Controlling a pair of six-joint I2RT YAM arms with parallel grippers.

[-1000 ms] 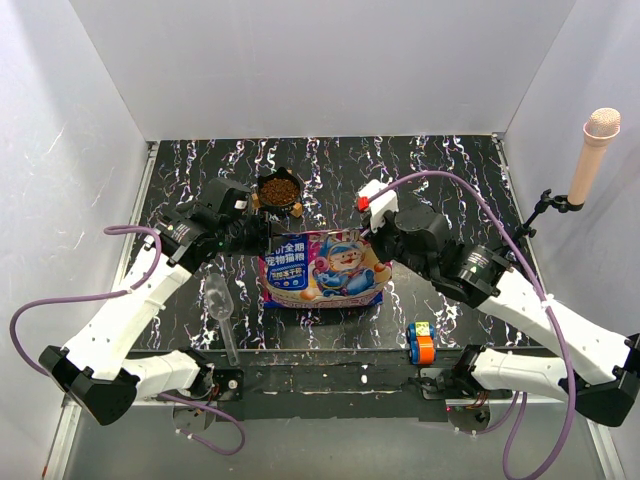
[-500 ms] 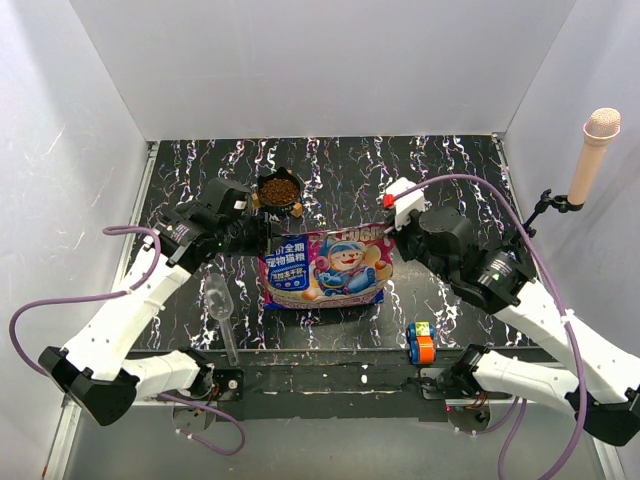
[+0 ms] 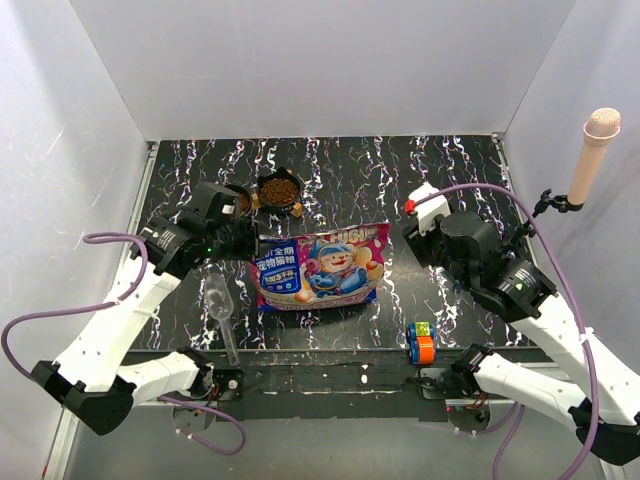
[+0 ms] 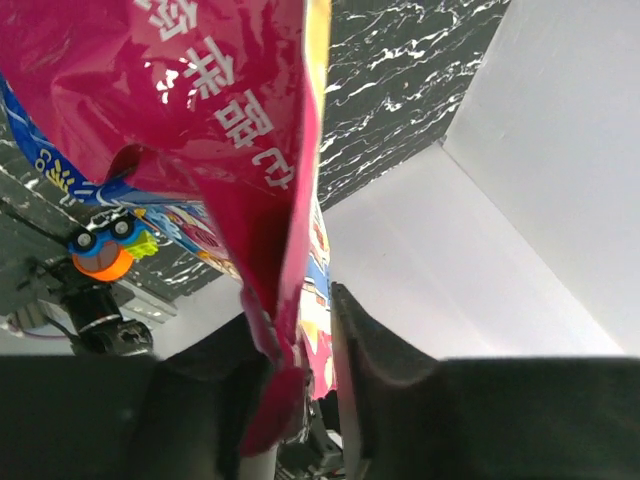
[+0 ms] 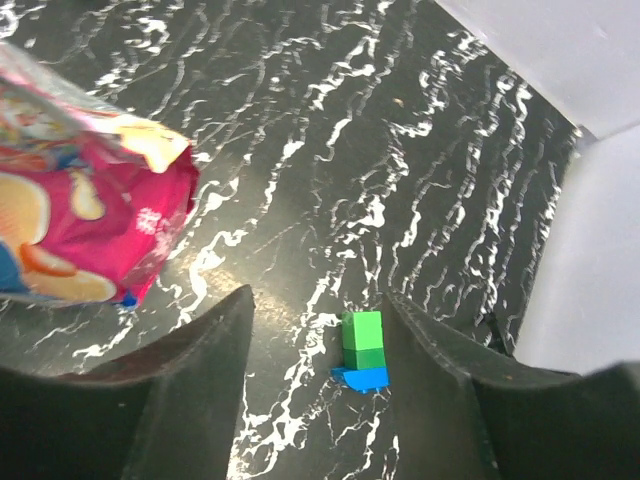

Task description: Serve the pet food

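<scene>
The pet food [image 3: 280,187] shows as brown kibble in a small black bowl [image 3: 296,206] at the back of the table. The magenta-and-blue bag [image 3: 320,268] stands upright in the middle. My left gripper [image 3: 247,241] is at the bag's left edge. In the left wrist view the bag [image 4: 230,120] hangs with its edge between the jaws of the left gripper [image 4: 295,320], resting against one finger with a gap to the other. My right gripper [image 5: 318,296] stands open with nothing between its fingers, clear of the bag's right corner [image 5: 150,210].
A clear plastic scoop [image 3: 223,312] lies left of the bag near the front. A toy block stack [image 3: 420,343] sits front right, other toy blocks [image 5: 363,350] lying beyond the right fingers. A microphone [image 3: 592,150] stands at the right wall.
Both grippers have opened. The right arm drew back to the right, off the bag. The bag stayed standing upright and slid slightly left.
</scene>
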